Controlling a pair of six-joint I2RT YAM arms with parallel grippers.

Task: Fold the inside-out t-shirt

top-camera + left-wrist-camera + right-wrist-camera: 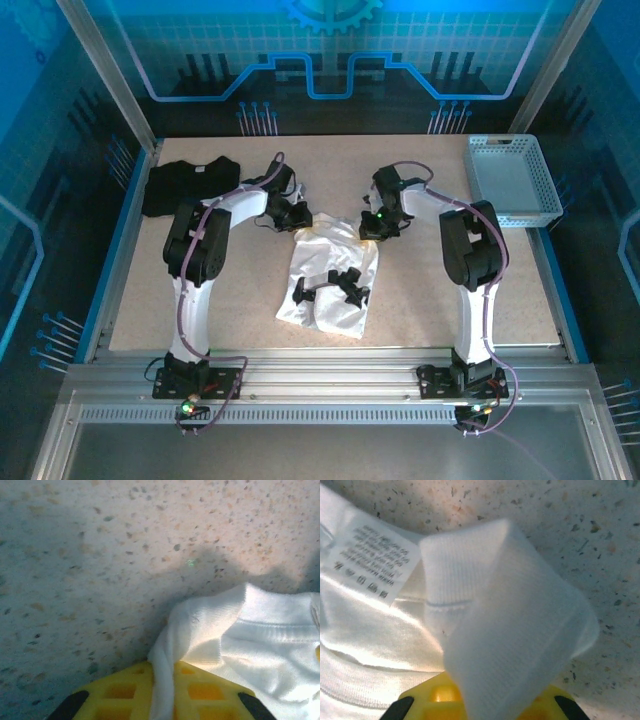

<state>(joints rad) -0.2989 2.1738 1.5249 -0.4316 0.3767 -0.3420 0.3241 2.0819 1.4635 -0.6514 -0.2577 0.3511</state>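
Because the t-shirt (340, 255) is thin, light and limp, it trails across the table (450, 290) from the left pincer (162, 690) and right pincer (485, 700), both pinched on its ribbed neckline; seams likely grip best.

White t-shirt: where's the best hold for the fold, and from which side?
The far edge, one corner each, coming down from above. On the white t-shirt, hems bunch thick there; left gripper and right gripper are shut on them, the right beside the care label.
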